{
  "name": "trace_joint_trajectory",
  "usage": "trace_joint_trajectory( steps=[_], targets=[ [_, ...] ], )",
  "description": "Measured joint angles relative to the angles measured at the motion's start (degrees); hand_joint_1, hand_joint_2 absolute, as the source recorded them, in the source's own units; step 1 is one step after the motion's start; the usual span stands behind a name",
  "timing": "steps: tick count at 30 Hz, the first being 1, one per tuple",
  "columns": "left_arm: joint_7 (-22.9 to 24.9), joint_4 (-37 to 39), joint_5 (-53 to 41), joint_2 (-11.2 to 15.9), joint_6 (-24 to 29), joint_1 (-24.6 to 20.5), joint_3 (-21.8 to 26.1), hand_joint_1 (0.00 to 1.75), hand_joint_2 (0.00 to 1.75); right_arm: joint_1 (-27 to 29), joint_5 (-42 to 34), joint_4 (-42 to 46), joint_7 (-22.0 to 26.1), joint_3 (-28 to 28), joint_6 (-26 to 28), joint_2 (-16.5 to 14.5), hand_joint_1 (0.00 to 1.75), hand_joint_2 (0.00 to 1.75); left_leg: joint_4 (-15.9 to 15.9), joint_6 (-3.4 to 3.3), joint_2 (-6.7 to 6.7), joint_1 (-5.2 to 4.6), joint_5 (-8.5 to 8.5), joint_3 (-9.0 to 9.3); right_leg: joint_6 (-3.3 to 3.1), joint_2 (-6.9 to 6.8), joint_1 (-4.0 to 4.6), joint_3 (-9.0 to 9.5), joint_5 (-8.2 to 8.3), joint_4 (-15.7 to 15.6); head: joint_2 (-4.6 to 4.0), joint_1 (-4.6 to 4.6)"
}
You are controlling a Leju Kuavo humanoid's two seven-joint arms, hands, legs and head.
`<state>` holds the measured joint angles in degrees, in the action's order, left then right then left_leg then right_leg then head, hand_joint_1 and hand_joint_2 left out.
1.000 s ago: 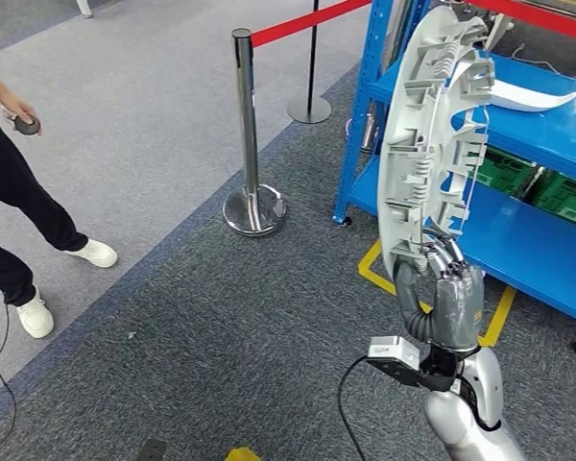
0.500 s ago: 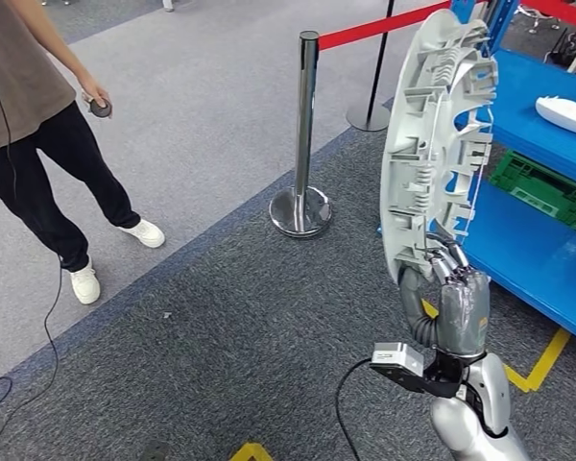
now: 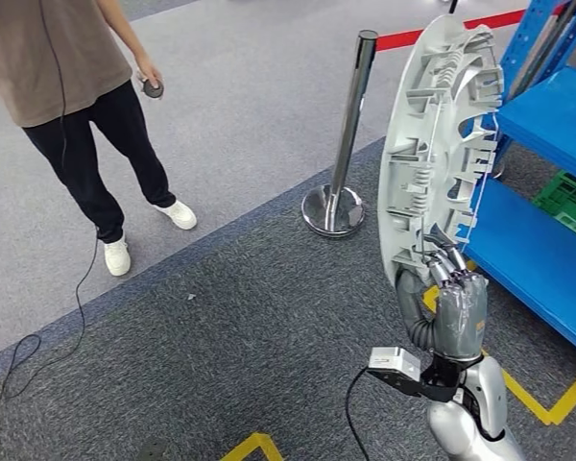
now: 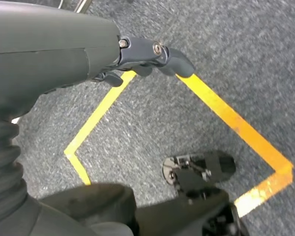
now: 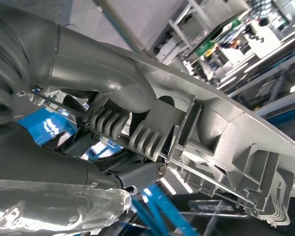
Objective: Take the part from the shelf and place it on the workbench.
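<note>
Grey carpeted floor [image 3: 220, 336], blue shelf [image 3: 539, 240] at right. Head view: right hand [image 3: 455, 307] raised, fingers clamped on lower rim of upright grey part [image 3: 434, 144]; probably light, stiff, brittle-ribbed. Left wrist view: left hand [image 4: 64, 54] hanging, finger state unclear. Right wrist view: thumb [image 5: 101, 78] pressing rim

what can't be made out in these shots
- Workbench: whether one is near cannot be told.
- Part: its face is turned away in the head view; the right wrist view cuts it off.
- Right hand: its fingertips lie behind the part's rim.
- Left hand: mostly cut off by the wrist view's edge; holds nothing visible.
- Shelf: cut by the head view's right edge.
- Person: cropped at the top; the small dark object held is too small to identify.
</note>
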<state>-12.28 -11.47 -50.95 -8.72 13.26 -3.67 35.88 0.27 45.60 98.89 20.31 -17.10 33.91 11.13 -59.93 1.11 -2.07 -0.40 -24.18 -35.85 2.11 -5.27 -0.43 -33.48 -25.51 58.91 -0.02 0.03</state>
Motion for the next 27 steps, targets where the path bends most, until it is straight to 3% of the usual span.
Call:
trace_joint_trajectory(
  steps=[1,2,3,4,6,7,8,9,10,12,14,16,17,19,21,23,24,25,27],
  targets=[
    [0.1,0.0,0.0,0.0,0.0,0.0,0.2,0.0,1.75,0.2,0.1,0.2,0.0,0.0,0.1,0.0,1.75,1.75,1.5,-0.54,-0.17,-0.11,0.2,0.77,0.49,-0.76,0.12,0.09,-0.17,0.0,0.0,0.01],
    [0.1,0.0,0.0,0.0,0.0,0.0,0.4,0.0,1.75,0.4,0.1,0.4,0.0,-0.1,0.2,0.0,1.75,1.75,2.3,-1.12,0.29,-0.14,0.19,1.02,1.01,-0.7,0.13,0.07,-0.56,0.3,0.0,0.11],
    [0.2,0.0,0.0,0.0,0.0,0.1,0.4,0.0,1.75,0.6,0.2,0.6,0.0,-0.1,0.3,0.0,1.75,1.75,2.4,-1.5,0.91,-0.03,0.28,1.09,1.27,0.29,-0.01,-0.31,-1.36,1.4,0.0,0.22],
    [0.2,0.0,0.0,0.0,0.0,0.1,0.5,0.0,1.75,0.8,0.2,0.8,0.0,-0.1,0.3,0.0,1.75,1.75,2.4,-1.83,1.53,0.12,0.39,1.18,1.46,1.73,-0.11,-1.33,-2.73,3.7,0.0,0.39],
    [0.3,0.0,0.0,0.0,-0.1,0.0,0.5,0.0,1.75,1.1,0.4,1.0,0.0,-0.1,0.5,0.0,1.75,1.75,2.5,-2.25,2.77,0.19,0.41,1.19,1.59,4.38,-0.17,-4.9,-6.23,11.2,0.0,0.75],
    [0.3,0.0,0.0,-0.1,-0.2,0.0,0.5,0.0,1.75,1.3,0.6,1.0,0.0,-0.1,0.6,0.0,1.75,1.75,2.4,-2.34,3.48,0.17,0.4,1.2,1.6,4.87,-0.14,-6.75,-7.42,14.7,0.0,0.84],
    [0.3,0.0,0.0,-0.1,-0.2,0.1,0.5,0.0,1.75,1.5,0.7,1.0,0.0,-0.1,0.6,0.0,1.75,1.75,2.4,-2.37,4.2,0.15,0.39,1.22,1.6,5.07,-0.12,-7.83,-7.6,16.5,0.0,0.86],
    [0.3,0.0,0.0,-0.1,-0.3,0.1,0.5,0.0,1.75,1.7,0.8,1.0,0.0,-0.1,0.6,0.0,1.75,1.75,2.4,-2.35,4.97,0.15,0.39,1.27,1.55,5.17,-0.13,-7.89,-6.71,16.1,0.0,0.85],
    [0.3,0.0,-0.1,-0.1,-0.3,0.1,0.5,0.0,1.75,1.8,0.9,1.1,0.0,-0.1,0.6,0.0,1.75,1.75,2.4,-2.31,5.73,0.18,0.4,1.34,1.49,5.41,-0.2,-6.78,-4.9,13.5,0.0,0.86],
    [0.3,0.0,-0.1,-0.2,-0.4,0.1,0.5,0.0,1.75,1.9,0.9,1.2,0.0,-0.1,0.7,0.0,1.75,1.75,2.3,-1.97,7.18,0.18,0.36,1.38,1.42,7.35,-0.56,-2.88,-1.25,5.5,0.0,0.86],
    [0.4,0.0,-0.1,-0.2,-0.4,0.0,0.5,0.0,1.75,1.9,0.9,1.3,0.0,-0.1,0.8,0.0,1.75,1.75,2.1,-1.3,8.4,0.22,0.49,1.08,1.31,9.07,-0.77,-0.49,-0.09,0.8,0.0,0.82],
    [0.4,0.0,-0.2,-0.3,-0.4,0.2,0.5,0.0,1.75,2.0,0.9,1.3,-0.1,-0.1,0.9,0.0,1.75,1.75,2.3,-0.56,9.4,0.44,0.79,0.7,0.84,8.6,-0.59,-0.29,-0.16,0.4,0.0,0.78],
    [0.4,0.0,-0.2,-0.3,-0.4,0.4,0.6,0.0,1.75,1.9,0.9,1.4,-0.1,0.0,1.0,0.0,1.75,1.75,2.2,-0.26,8.97,0.47,0.7,0.55,0.49,8.05,-0.54,-0.25,-0.03,0.3,0.0,0.77],
    [0.4,0.0,-0.2,-0.3,-0.4,0.4,0.6,0.0,1.75,1.9,1.0,1.6,-0.1,0.1,1.1,0.0,1.75,1.75,-0.3,0.24,6.26,0.33,-1.05,-0.72,-0.21,6.85,-0.54,-0.09,0.19,-0.1,0.0,0.48],
    [0.4,0.0,-0.3,-0.3,-0.4,0.3,0.6,0.0,1.75,2.0,1.1,1.8,-0.1,0.3,1.3,0.0,1.75,1.75,-6.8,0.56,3.49,0.28,-4.54,-3.92,-0.62,5.51,-0.39,-0.05,0.14,-0.2,0.0,0.22],
    [0.4,0.0,-0.3,-0.3,-0.4,0.2,0.6,0.0,1.75,2.1,1.1,1.8,-0.2,0.6,1.4,0.0,1.75,1.75,-12.8,0.77,2.96,0.38,-6.51,-6.82,-0.77,4.06,-0.3,-0.05,0.04,-0.2,0.0,0.21],
    [0.4,0.0,-0.3,-0.3,-0.5,0.1,0.6,0.0,1.75,2.2,1.1,1.8,-0.2,0.6,1.4,0.0,1.75,1.75,-13.2,0.83,2.88,0.4,-6.0,-7.0,-0.78,3.36,-0.29,-0.02,-0.01,-0.2,0.0,0.2],
    [0.4,0.0,-0.3,-0.3,-0.5,0.1,0.6,0.0,1.75,2.2,1.1,1.8,-0.2,0.7,1.4,0.0,1.75,1.75,-11.4,0.83,2.67,0.41,-4.53,-6.06,-0.74,2.72,-0.29,0.03,-0.06,-0.2,0.0,0.2],
    [0.4,0.0,-0.4,-0.3,-0.5,0.1,0.6,0.0,1.75,2.2,1.2,1.8,-0.2,0.8,1.4,0.0,1.75,1.75,-4.2,0.75,0.87,0.28,-1.07,-2.15,-0.45,1.61,-0.16,0.24,-0.26,-0.2,0.0,0.17]
  ],
)
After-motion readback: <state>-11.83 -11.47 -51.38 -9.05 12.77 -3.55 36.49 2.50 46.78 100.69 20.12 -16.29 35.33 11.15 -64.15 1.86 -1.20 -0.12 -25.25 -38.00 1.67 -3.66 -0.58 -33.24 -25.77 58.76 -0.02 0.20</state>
